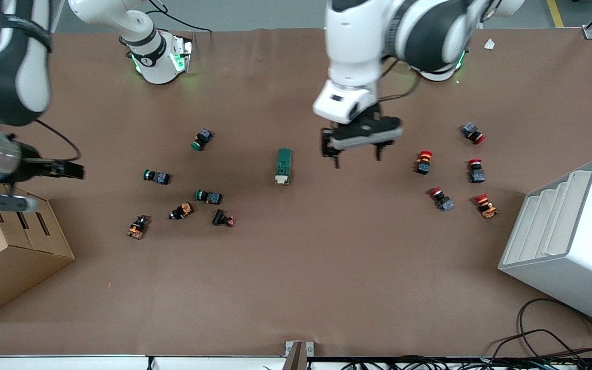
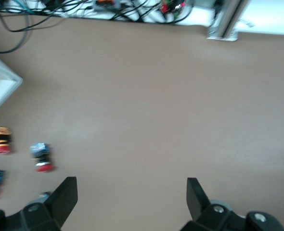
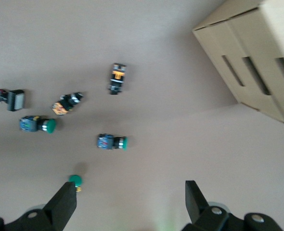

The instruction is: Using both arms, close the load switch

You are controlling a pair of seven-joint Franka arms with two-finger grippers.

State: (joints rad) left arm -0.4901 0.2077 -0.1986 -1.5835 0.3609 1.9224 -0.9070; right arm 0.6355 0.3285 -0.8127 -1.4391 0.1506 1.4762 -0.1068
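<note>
approach is judged the step in hand: the load switch (image 1: pixel 283 166) lies untouched mid-bench, cream lever end toward the front camera. the left end effector (image 1: pixel 356 150) is held over bare bench just beside it, fingers wide apart and empty. the right end effector (image 1: pixel 70 169) is held over the bench near the cardboard box (image 1: pixel 13 246), also spread and empty. both must next be brought onto the switch
</note>
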